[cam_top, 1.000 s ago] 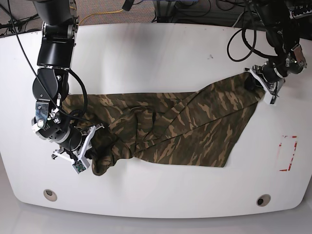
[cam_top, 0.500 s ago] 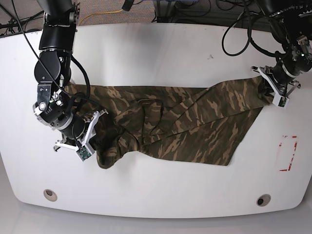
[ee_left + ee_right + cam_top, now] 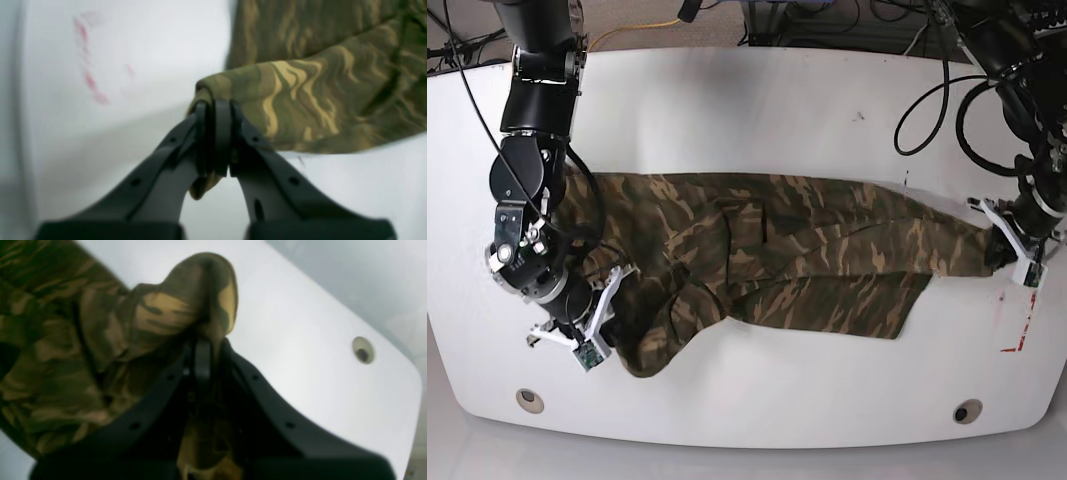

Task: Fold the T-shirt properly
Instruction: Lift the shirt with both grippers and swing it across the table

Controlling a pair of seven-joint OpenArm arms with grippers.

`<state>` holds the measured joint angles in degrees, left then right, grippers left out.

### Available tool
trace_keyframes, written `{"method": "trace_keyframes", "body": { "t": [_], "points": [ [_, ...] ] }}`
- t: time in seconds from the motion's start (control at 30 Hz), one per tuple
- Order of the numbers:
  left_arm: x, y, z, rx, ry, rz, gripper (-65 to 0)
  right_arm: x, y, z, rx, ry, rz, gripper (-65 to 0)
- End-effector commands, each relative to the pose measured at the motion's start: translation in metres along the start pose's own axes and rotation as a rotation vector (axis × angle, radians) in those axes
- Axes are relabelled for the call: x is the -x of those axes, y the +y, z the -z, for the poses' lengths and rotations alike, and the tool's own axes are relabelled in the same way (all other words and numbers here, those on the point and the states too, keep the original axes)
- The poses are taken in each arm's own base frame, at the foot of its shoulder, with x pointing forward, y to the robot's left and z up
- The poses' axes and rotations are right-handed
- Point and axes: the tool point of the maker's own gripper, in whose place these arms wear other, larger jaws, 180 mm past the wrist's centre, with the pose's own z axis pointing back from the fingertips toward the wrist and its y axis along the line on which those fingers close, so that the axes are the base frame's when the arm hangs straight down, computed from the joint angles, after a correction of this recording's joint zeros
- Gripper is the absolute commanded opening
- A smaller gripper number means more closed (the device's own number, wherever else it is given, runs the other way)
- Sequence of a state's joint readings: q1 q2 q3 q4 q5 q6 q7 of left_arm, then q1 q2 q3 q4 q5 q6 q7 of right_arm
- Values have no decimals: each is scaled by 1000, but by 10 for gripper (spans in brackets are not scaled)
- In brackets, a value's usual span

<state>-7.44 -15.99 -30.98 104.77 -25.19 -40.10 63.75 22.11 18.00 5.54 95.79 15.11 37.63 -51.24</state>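
The camouflage T-shirt [image 3: 797, 260] lies stretched across the white table [image 3: 747, 110], bunched and wrinkled at its left half. My left gripper [image 3: 1002, 245], at the right of the base view, is shut on the shirt's right tip; in the left wrist view the T-shirt [image 3: 300, 93] is pinched at a corner by the left gripper [image 3: 217, 110]. My right gripper [image 3: 612, 300], at the lower left of the base view, is shut on the shirt's left end; in the right wrist view a fold of the T-shirt [image 3: 186, 300] sticks up out of the right gripper [image 3: 203, 350].
A red dashed rectangle [image 3: 1022, 315] is marked on the table just below the left gripper. Two round holes [image 3: 528, 399] [image 3: 967, 411] sit near the front edge. Cables [image 3: 927, 90] hang over the table's back right.
The left gripper has pulled the shirt's right tip down and to the right, drawing the cloth out long and flat. The right gripper has shifted slightly down, still holding the left end.
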Motion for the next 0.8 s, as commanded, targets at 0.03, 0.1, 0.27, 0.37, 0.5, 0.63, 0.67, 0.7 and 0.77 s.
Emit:
{"method": "trace_keyframes", "body": {
  "t": [0.03,0.1,0.27,0.37,0.5,0.63,0.67,0.7,0.77],
  "points": [
    [-40,18,-7,-44,-75,36,-650,-28,-22,-1,18,-61,-25,-650],
    [-63,26,-9,-65,-115,44,-650,-35,-31,3,19,-63,-21,-650],
    [-115,46,-19,-114,-210,45,-650,-64,-56,10,30,-62,-67,-650],
    [-142,57,-25,-134,-272,17,-650,-90,-69,9,45,-77,-117,-650],
    [-176,73,-35,-154,-353,-27,-650,-127,-80,5,64,-115,-164,-650],
    [-203,98,-50,-189,-407,-43,-650,-165,-94,-10,105,-156,-229,-650],
    [-210,103,-54,-193,-420,-48,-650,-175,-96,-13,114,-166,-249,-650],
    [-217,107,-56,-193,-436,-55,-650,-185,-96,-16,119,-178,-267,-650],
    [-232,118,-67,-208,-470,-59,-650,-202,-101,-24,137,-201,-293,-650]
  ]
}}
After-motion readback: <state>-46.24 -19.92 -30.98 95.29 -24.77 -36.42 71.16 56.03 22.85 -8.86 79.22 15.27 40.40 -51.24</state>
